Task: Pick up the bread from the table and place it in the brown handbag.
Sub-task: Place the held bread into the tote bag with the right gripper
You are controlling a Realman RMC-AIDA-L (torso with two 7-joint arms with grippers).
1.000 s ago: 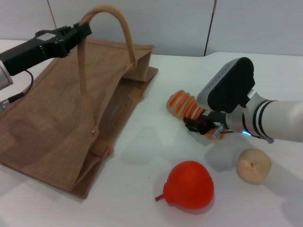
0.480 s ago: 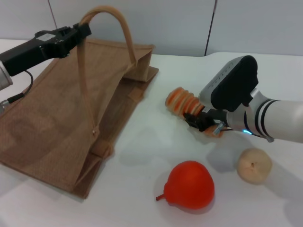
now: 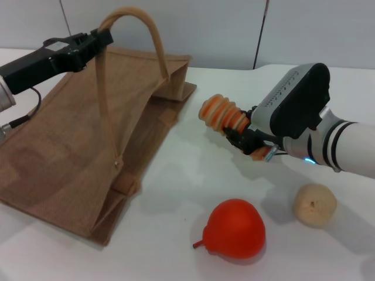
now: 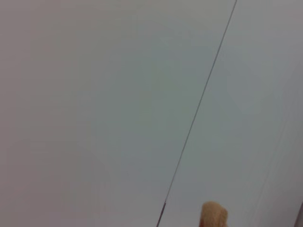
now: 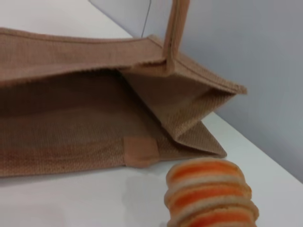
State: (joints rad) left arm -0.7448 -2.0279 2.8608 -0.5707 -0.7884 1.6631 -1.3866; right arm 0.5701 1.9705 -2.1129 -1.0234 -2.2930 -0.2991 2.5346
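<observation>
One gap matters: the bread [image 3: 221, 115], clamped at its near end by the right gripper [image 3: 248, 142] above the table [image 3: 193, 158], points its long axis toward the handbag [image 3: 82, 134] mouth. Left gripper [image 3: 96, 40] apparently pinches a handle [image 3: 132, 29], holding it open.

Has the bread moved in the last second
Yes. Held in the right gripper, the bread has risen off the table and shifted toward the brown handbag, away from the red pear, which stayed put.
</observation>
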